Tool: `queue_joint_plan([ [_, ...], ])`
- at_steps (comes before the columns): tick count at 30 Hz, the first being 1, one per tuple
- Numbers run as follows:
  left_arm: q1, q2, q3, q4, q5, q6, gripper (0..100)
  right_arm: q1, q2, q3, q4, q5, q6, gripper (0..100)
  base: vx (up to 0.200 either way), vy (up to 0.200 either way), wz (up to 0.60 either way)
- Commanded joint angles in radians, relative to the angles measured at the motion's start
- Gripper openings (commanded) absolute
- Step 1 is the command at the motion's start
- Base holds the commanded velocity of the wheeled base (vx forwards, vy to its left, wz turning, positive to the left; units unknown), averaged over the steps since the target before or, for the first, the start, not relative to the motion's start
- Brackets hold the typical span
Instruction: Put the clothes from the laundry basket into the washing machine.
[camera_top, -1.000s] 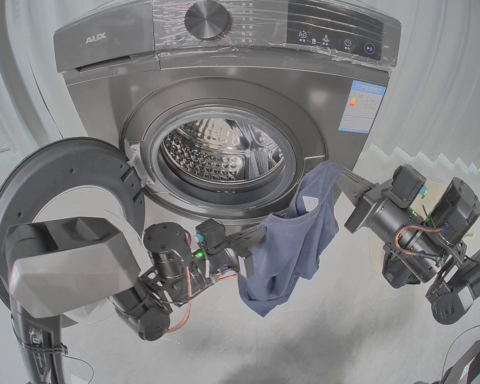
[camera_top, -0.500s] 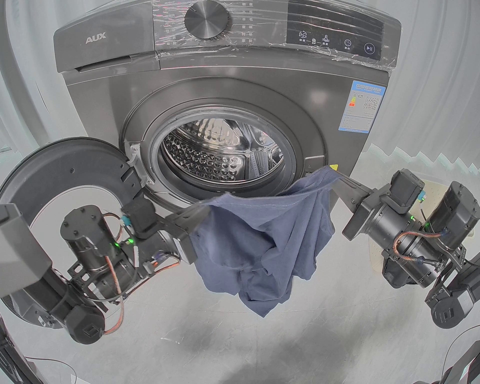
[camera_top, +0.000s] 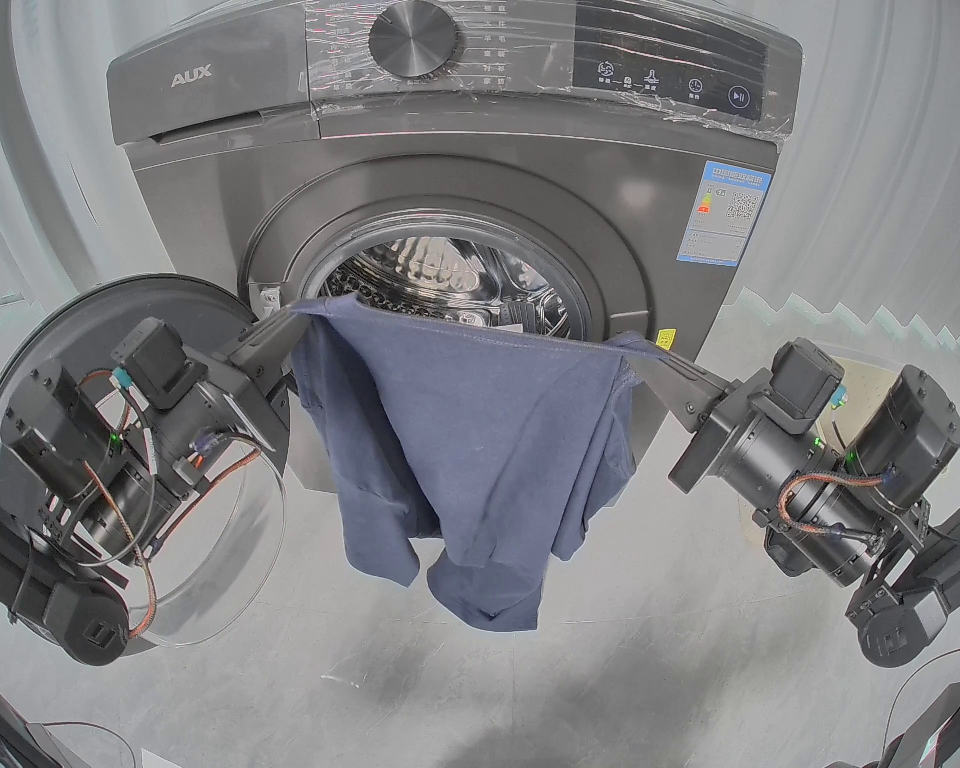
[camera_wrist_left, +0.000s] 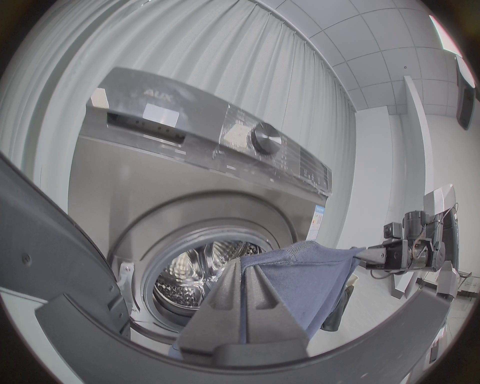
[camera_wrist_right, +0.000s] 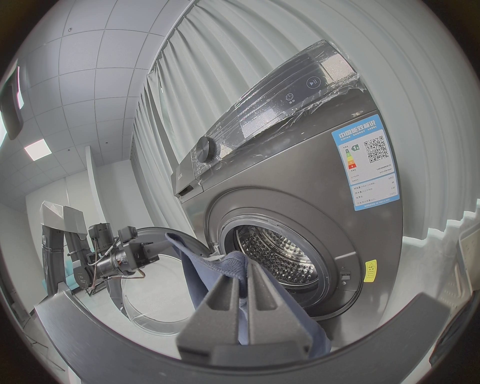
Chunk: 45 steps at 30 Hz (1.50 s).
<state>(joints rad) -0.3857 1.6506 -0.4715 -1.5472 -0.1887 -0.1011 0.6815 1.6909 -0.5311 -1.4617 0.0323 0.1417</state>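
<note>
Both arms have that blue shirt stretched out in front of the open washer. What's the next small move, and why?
Probably raise both arms a little in front of the drum, drawing them slightly apart. The left gripper and right gripper each pinch a top corner of the blue shirt, which hangs spread across the front of the open drum mouth, apparently not inside yet.

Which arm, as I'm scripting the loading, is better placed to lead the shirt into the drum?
Probably left: the left fingers pinch the shirt at the drum rim; the right fingers hold it lower, outside the opening.
</note>
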Motion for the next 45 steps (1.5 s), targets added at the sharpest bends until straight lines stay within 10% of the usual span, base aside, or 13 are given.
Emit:
queue_joint_plan([
  [1,-0.004,-0.058,-0.018,0.003,0.003,0.001,0,0.009,-0.007,-0.004,-0.002,0.0,-0.001,0,0.0,0.0,0.0],
  [45,-0.012,-0.049,-0.029,0.026,0.005,0.027,0,-0.005,-0.059,-0.081,0.004,-0.037,-0.005,0,0.0,0.0,0.0],
])
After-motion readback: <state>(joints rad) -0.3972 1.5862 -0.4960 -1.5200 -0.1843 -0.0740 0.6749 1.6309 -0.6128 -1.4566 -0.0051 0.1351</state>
